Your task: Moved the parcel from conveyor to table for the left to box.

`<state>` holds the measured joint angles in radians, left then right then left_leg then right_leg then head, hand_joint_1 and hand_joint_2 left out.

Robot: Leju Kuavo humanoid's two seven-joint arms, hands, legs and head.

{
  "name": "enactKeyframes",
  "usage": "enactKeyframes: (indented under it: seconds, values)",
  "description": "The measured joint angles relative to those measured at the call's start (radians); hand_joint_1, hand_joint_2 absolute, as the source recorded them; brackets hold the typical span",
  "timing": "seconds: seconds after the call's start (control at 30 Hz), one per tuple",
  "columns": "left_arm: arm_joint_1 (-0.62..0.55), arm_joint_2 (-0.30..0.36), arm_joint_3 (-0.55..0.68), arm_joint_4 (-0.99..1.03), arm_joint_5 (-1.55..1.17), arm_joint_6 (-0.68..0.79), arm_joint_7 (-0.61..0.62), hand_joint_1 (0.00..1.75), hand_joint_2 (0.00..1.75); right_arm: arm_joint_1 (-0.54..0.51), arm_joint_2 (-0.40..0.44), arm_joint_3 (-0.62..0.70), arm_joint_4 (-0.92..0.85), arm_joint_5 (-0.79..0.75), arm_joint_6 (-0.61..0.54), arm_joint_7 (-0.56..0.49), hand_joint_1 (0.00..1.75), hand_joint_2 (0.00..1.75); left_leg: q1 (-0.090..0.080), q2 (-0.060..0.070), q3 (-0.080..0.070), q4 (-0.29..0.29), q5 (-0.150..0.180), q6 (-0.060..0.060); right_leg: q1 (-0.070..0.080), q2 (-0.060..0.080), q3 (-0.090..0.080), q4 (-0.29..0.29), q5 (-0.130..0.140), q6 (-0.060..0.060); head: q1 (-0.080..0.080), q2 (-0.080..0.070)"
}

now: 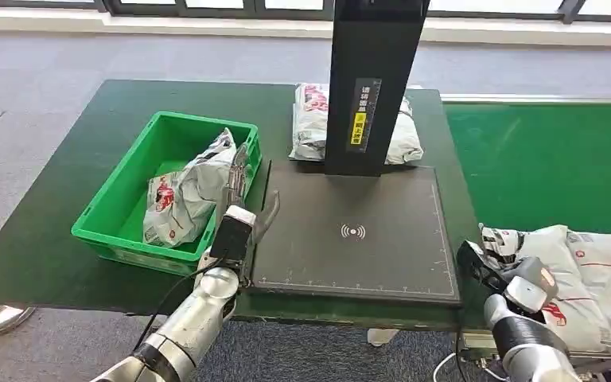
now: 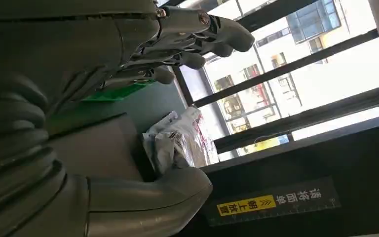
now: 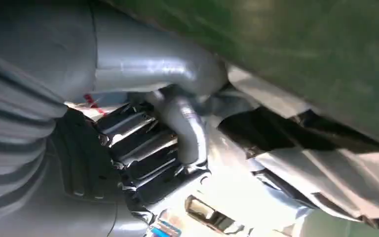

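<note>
The right hand (image 1: 500,280) is down at the conveyor (image 1: 541,159), right at the near end of the parcel (image 1: 581,274), a grey-white plastic mailer lying flat on the green belt just past the table's (image 1: 40,239) edge. From the wrist, its fingers (image 3: 143,153) are curled into crumpled film, so it looks to be gripping a fold. That bag reads as soft, light and slick; it will likely sag and slide, so a bunched edge seems the safest hold. The left hand (image 1: 243,215) hangs by the green box (image 1: 103,215), fingers (image 2: 217,39) spread, holding nothing. One parcel already sits in that box; another lies behind the black stand (image 1: 370,87).
</note>
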<state>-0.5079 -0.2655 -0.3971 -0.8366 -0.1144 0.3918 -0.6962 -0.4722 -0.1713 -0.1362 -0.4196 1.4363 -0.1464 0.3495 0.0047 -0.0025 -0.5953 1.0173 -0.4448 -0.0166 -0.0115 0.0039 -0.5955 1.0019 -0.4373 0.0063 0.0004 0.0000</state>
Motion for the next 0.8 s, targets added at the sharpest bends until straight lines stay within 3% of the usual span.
enactKeyframes:
  seconds: [0.2,0.33,0.47,0.67,0.8]
  values:
    - [0.013,0.009,0.000,-0.016,-0.013,0.005,0.020,0.00,1.75,0.021,0.032,-0.002,-0.033,-0.079,-0.263,-0.095,1.75,1.75,0.000,0.003,0.000,0.000,0.000,0.000,0.001,0.003,-0.003,0.002,0.001,-0.001,0.000,0.000]
    - [0.021,0.013,0.000,-0.030,-0.015,0.005,0.025,0.00,1.75,0.029,0.052,-0.002,-0.065,-0.097,-0.280,-0.103,1.75,1.75,0.000,0.002,-0.001,-0.001,0.001,-0.002,0.001,0.002,-0.004,0.002,0.001,-0.001,0.000,0.000]
    - [0.027,0.016,0.000,-0.038,-0.020,0.009,0.031,0.00,1.75,0.065,0.071,-0.002,-0.136,-0.207,-0.374,-0.220,1.75,1.75,0.001,0.003,-0.003,-0.001,0.001,-0.002,0.001,0.002,-0.006,0.003,0.001,-0.001,0.000,0.000]
    - [0.034,0.019,0.000,-0.041,-0.008,0.014,0.018,0.00,1.75,0.148,0.115,0.065,-0.427,-0.487,-0.426,-0.406,1.75,1.75,0.001,-0.002,-0.005,-0.001,0.001,-0.002,0.001,-0.002,-0.006,0.003,0.000,-0.002,0.000,0.000]
    - [0.035,0.021,0.000,-0.042,0.005,0.014,0.011,0.00,1.75,0.173,0.140,0.138,-0.590,-0.591,-0.386,-0.476,1.75,1.75,0.001,-0.002,-0.005,-0.001,0.001,-0.002,0.000,-0.002,-0.006,0.003,0.000,-0.002,0.000,0.000]
